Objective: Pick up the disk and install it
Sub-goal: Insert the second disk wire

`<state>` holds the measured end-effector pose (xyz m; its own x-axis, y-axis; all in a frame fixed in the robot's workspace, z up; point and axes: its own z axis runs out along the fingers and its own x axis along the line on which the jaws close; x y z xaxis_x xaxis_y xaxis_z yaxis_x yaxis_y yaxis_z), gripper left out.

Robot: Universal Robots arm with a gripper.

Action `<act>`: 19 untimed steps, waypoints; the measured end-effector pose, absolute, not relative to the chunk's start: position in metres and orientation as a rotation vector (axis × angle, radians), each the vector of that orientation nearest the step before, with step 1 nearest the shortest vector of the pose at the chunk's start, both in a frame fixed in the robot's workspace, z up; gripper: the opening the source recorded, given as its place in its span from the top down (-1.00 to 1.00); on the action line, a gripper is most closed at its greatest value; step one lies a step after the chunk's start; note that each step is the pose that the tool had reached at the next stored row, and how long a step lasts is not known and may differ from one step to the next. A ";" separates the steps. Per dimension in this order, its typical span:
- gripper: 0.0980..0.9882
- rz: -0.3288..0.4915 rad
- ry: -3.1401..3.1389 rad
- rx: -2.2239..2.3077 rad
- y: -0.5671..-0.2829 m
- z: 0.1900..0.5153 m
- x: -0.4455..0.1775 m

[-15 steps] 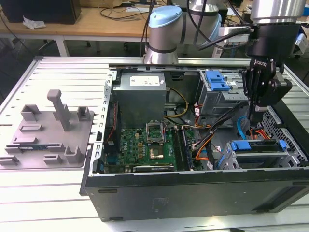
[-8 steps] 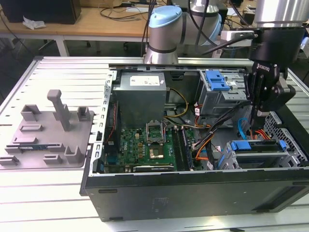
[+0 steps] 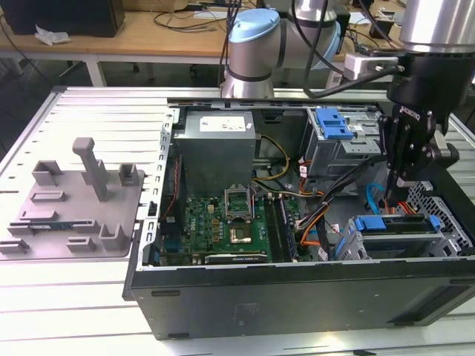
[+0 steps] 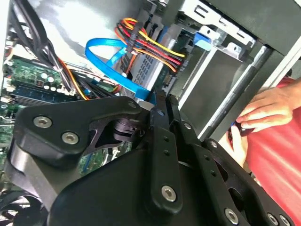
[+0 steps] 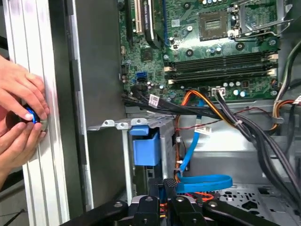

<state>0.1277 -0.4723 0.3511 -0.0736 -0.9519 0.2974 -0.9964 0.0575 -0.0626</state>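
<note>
The end effector [image 3: 401, 180] hangs inside the open computer case [image 3: 297, 297] at the exterior view's right, its black fingers [image 5: 170, 186] drawn together on something thin, just above a blue SATA cable [image 5: 207, 181]. The disk [image 3: 397, 224] sits in the drive cage below it, blue rails showing. Beside lie the motherboard [image 3: 223, 230] and power supply [image 3: 217, 144]. In the first wrist view a person's hands [image 5: 19, 115] hold a small blue object at the slatted surface [image 5: 33, 56].
</note>
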 end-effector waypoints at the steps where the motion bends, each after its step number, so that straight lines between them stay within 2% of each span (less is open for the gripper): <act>1: 0.86 0.373 -2.150 2.010 -0.475 0.351 0.128; 4: 0.86 0.353 -2.162 2.019 -0.482 0.351 0.128; 7: 0.86 0.280 -2.205 2.056 -0.494 0.351 0.128; 13: 0.86 0.201 -2.248 2.093 -0.503 0.351 0.129; 19: 0.86 0.171 -2.264 2.107 -0.510 0.351 0.132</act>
<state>0.1325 -0.5095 0.3511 -0.0740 -0.9915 0.1072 -0.9964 0.0689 -0.0503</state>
